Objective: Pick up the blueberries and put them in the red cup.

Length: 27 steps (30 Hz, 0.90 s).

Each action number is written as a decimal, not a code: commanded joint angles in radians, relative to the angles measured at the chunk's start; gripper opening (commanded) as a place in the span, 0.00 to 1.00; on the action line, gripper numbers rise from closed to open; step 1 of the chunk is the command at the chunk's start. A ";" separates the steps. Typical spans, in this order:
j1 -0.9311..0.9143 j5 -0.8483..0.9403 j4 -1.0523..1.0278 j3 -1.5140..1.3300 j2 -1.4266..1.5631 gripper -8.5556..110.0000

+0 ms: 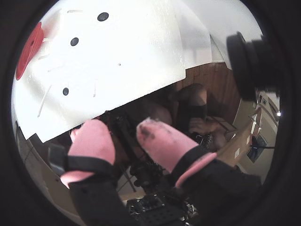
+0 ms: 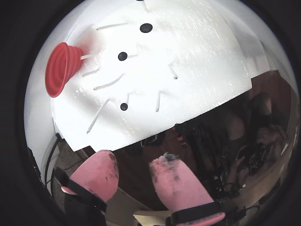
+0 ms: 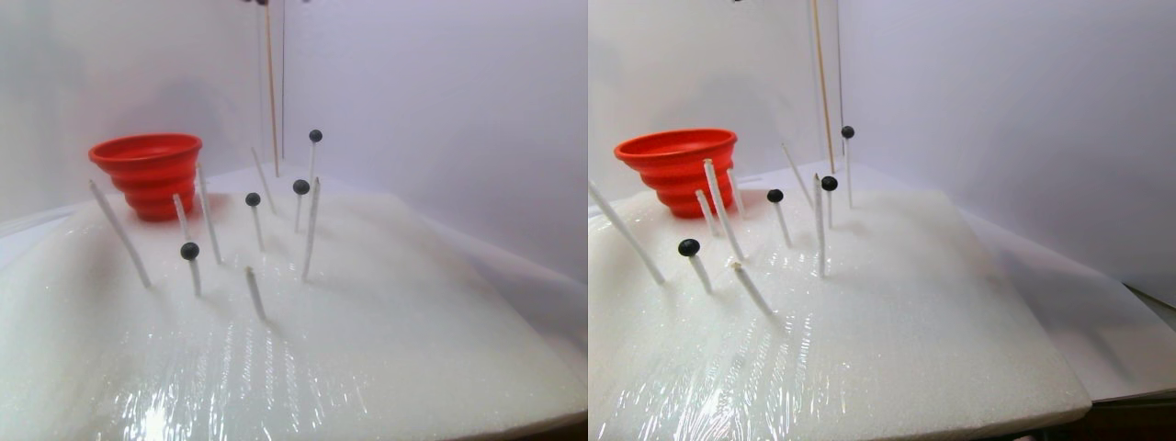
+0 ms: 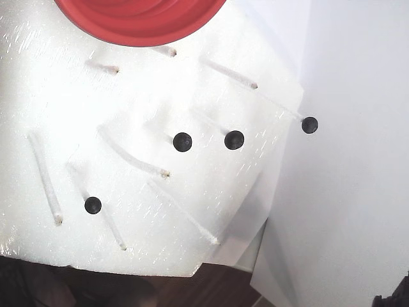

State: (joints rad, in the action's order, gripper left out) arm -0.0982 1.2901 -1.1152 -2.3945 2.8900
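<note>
Several blueberries (image 4: 183,141) sit on the tips of thin white sticks standing in a white foam board (image 4: 38,96); the stereo pair view shows one (image 3: 189,250) nearest the front. Both wrist views show three of them, such as one (image 1: 74,41) and one (image 2: 122,56). The red cup (image 3: 147,170) stands at the board's far left corner and appears at the left in both wrist views (image 1: 28,49) (image 2: 61,68). My gripper (image 1: 120,125) (image 2: 135,157), with pink padded fingertips, hangs open and empty beyond the board's near edge, well away from the blueberries and the cup.
Bare white sticks (image 3: 310,230) lean among the berry sticks. A thin wooden rod (image 3: 269,83) stands behind the board against the white wall. Dark clutter lies below the board's edge (image 2: 221,141). A black camera body (image 1: 249,61) sits at a wrist view's right.
</note>
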 commanded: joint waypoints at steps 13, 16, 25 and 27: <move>-0.029 0.075 0.199 -0.026 -0.170 0.19; -0.021 0.086 0.224 -0.032 -0.201 0.19; 0.002 0.123 0.322 -0.072 -0.272 0.19; 0.008 0.132 0.342 -0.083 -0.282 0.19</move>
State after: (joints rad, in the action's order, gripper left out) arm -0.1028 1.4097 -0.8069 -2.4789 2.6078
